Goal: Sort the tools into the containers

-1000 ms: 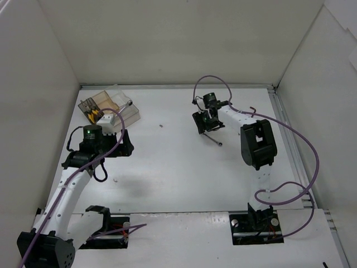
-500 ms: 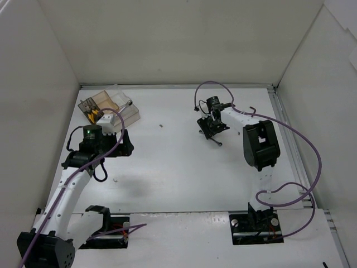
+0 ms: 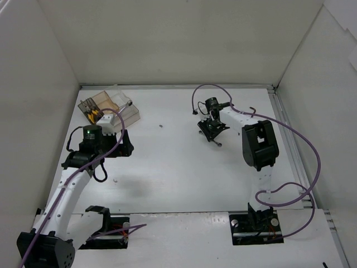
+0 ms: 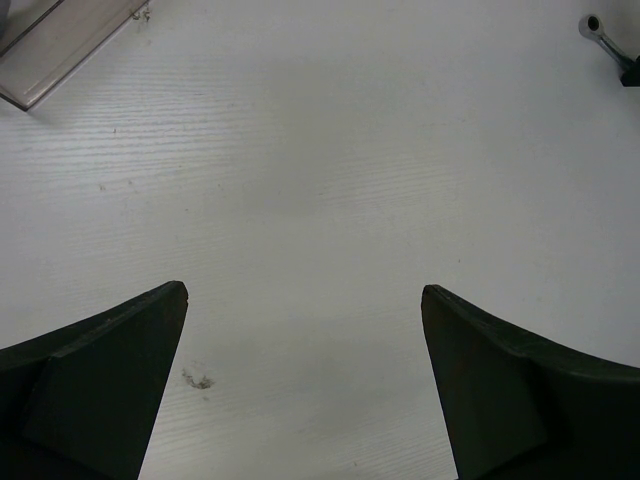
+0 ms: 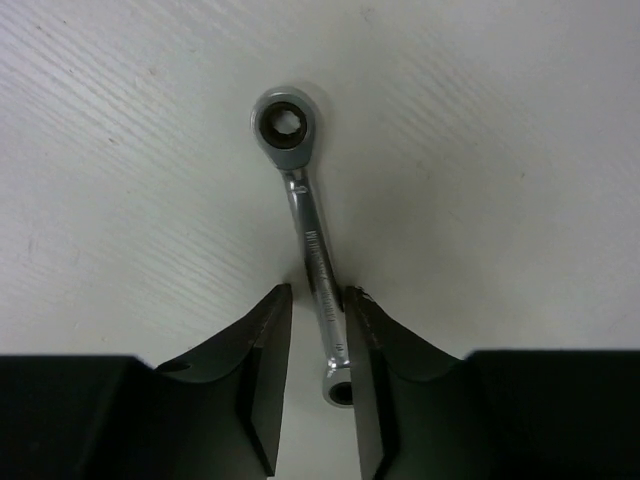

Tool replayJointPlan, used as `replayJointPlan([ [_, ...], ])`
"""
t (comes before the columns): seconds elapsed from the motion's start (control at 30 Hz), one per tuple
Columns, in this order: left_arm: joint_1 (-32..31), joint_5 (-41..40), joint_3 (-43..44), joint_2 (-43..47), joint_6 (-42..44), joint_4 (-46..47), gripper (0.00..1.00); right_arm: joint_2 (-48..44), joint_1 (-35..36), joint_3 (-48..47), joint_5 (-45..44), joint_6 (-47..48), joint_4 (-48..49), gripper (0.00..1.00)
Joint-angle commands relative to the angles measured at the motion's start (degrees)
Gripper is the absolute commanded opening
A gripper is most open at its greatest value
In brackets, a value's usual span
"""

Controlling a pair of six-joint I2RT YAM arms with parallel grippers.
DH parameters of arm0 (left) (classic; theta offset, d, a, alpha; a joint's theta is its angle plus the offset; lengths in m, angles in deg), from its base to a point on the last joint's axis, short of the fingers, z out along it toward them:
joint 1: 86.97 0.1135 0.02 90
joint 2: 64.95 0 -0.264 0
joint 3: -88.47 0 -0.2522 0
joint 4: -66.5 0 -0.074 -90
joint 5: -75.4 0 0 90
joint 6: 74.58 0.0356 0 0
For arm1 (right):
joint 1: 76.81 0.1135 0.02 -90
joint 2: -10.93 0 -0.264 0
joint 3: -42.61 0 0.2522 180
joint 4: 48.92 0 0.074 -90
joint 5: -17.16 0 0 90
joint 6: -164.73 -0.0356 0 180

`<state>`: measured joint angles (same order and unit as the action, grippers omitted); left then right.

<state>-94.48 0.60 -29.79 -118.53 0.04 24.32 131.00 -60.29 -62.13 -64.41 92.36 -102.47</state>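
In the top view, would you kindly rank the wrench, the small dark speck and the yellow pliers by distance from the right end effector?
1. wrench: straddled by the right end effector.
2. small dark speck: alone, off to its left.
3. yellow pliers: in the tray, far left.

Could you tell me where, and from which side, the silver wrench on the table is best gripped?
Take the silver wrench by its slim straight shank, from straight above, closing across its narrow width. It lies flat on the table, and its ring ends are wider and rounded, so probably less secure. The right gripper straddles the shank near the smaller ring, which looks a sound spot.
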Motion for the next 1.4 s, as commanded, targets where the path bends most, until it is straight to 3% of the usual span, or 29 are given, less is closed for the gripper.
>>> replayJointPlan([
  [0.0,-0.31,0.62,2.81,0.14,1.05,1.62,1.0,2.27,0.8,-1.66,0.98,1.88,-6.0,0.24],
  [0.1,-0.31,0.62,2.73,0.14,1.05,1.71,1.0,2.89,1.59,-2.45,-0.07,2.06,-6.88,0.1],
  [0.13,-0.31,0.71,2.73,0.14,0.96,1.71,1.0,2.97,1.68,-2.97,-0.16,2.06,-7.23,0.0],
  [0.37,-0.31,0.0,2.9,0.76,0.88,1.62,1.0,0.45,0.98,-3.86,6.33,-3.73,-3.73,0.0],
  [0.53,-0.31,1.14,2.29,1.29,-0.44,2.49,1.0,-4.92,0.98,-1.92,7.39,-7.51,1.46,0.0],
  [0.9,-0.31,3.69,2.37,1.11,-2.82,3.2,1.0,-7.75,1.59,-1.66,9.06,-9.63,4.02,0.0],
  [1.0,-0.31,6.15,2.2,0.5,-5.44,5.39,1.0,-8.71,2.29,-1.83,10.47,-10.5,4.28,0.0],
  [1.17,-0.31,13.53,0.62,-2.4,-17.1,16.1,1.0,-11.17,4.66,-2.62,13.81,-12.26,4.9,0.0],
  [1.37,-2.59,14.07,1.23,-7.49,-29.34,27.28,0.99,-15.56,8.79,-2.71,14.6,-14.64,6.83,0.0],
])
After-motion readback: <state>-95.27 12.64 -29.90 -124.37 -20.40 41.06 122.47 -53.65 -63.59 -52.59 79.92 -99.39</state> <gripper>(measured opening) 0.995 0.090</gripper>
